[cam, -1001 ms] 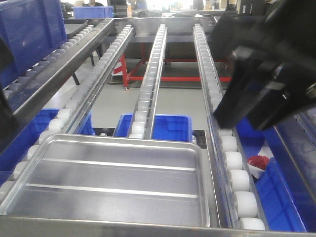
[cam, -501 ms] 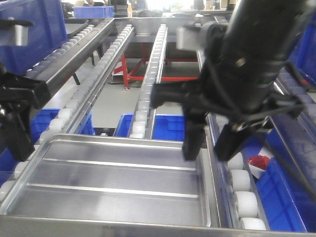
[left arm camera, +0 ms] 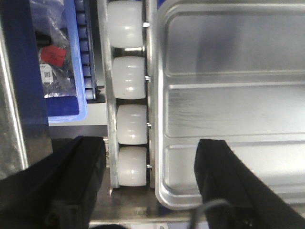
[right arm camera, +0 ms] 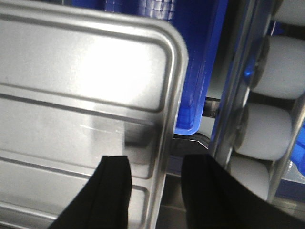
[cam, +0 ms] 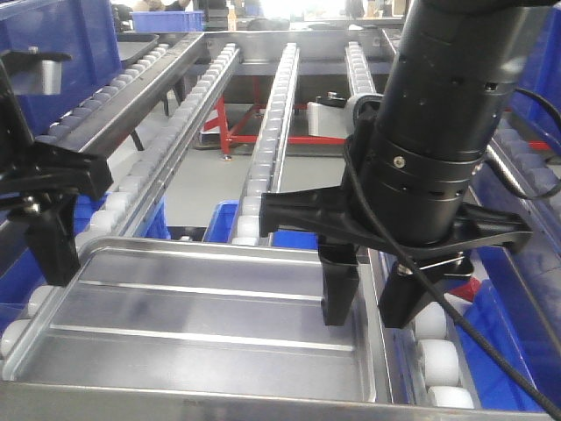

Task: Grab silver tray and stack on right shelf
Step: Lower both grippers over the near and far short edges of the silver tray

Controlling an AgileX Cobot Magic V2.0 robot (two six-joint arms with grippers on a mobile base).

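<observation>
The silver tray (cam: 202, 320) lies flat on white roller rails (cam: 263, 167) at the near end of a steel rack, its two ridges running left to right. My left gripper (cam: 39, 250) is open at the tray's left rim. In the left wrist view the left gripper (left arm camera: 150, 186) has one finger outside the rollers and one over the silver tray (left arm camera: 228, 100). My right gripper (cam: 375, 298) is open and straddles the right rim. In the right wrist view the right gripper (right arm camera: 162, 191) has the edge of the silver tray (right arm camera: 81, 67) between its fingers. I cannot tell which rack level is the right shelf.
Blue bins (cam: 298, 224) sit below the rails, one on the right holding a red item (cam: 469, 285). A blue crate (cam: 53, 61) stands on the upper left lane. A red frame (cam: 263, 132) is behind. The rack's front bar (cam: 263, 410) runs along the near edge.
Both arms have come down to the tray. The right gripper dropped from the upper right onto the right rim, and the left gripper moved in at the left rim. The tray has not moved.
</observation>
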